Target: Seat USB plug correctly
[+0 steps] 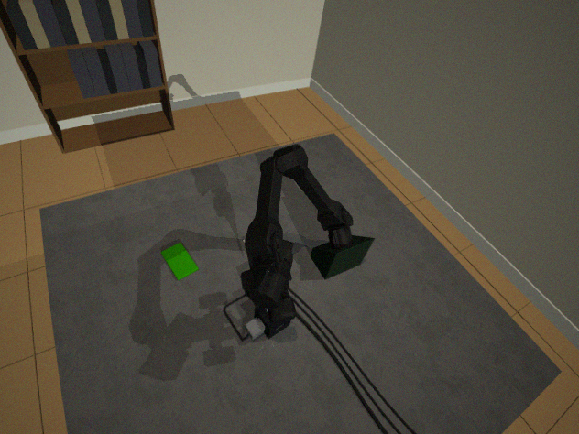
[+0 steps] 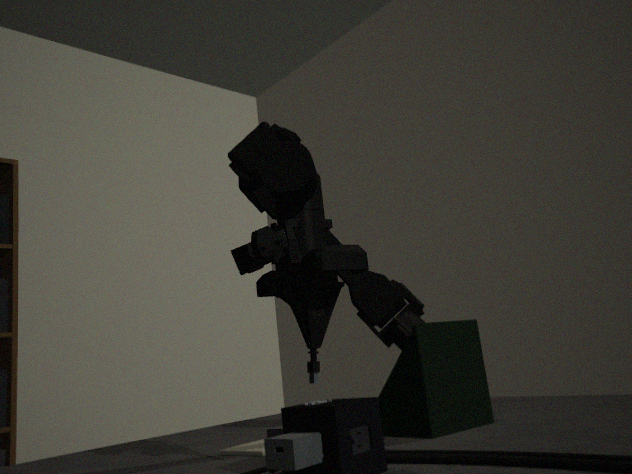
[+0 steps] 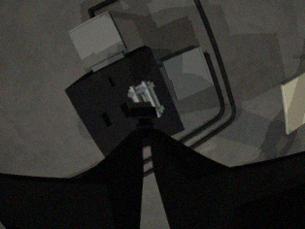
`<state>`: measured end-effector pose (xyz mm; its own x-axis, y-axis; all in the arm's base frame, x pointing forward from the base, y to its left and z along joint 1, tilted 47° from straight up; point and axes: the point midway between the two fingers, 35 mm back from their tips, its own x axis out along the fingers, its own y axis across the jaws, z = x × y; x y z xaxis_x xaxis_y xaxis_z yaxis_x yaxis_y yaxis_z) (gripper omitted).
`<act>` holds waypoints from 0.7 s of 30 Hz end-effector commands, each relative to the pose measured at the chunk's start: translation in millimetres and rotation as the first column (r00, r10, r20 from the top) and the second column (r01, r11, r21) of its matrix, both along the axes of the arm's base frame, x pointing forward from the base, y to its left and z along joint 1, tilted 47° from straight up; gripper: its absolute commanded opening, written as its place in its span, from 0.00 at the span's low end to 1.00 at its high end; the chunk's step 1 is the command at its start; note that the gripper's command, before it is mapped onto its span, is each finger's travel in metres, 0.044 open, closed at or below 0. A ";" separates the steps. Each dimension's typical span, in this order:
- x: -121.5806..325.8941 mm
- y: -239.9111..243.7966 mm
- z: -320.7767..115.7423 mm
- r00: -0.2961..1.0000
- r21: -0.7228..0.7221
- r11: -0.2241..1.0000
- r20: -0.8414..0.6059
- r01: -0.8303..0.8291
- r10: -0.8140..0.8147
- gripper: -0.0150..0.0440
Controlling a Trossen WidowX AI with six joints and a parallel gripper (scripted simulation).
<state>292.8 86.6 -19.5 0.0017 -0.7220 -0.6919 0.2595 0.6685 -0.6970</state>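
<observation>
The arm folds at the elbow, wrist pointing straight down; the gripper is clamped on the plug, held aloft.

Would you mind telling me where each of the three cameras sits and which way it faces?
Top: high up, angled down at the grey rug, bookshelf and green block; the whole arm shows.
Exterior: low, near table level, looking sideways at the power cube; the arm is a dark silhouette, its claw holding the USB plug above the cube.
Wrist: on the arm, looking down past the fingers at the cube's top socket.
Exterior and wrist share plug and cube.
</observation>
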 end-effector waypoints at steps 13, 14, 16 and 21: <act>0.1 0.0 -0.4 0.919 0.041 0.961 -0.284 -0.273 0.273 0.25; 0.1 0.0 -0.4 0.908 0.046 0.956 -0.302 -0.290 0.290 0.25; 0.1 0.0 -0.4 0.885 0.057 0.945 -0.336 -0.323 0.322 0.25; 0.1 0.0 -0.4 0.817 0.091 0.912 -0.416 -0.400 0.400 0.25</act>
<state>292.8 86.6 -19.5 0.0017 -0.7220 -0.6919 -0.2826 0.6633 -0.6929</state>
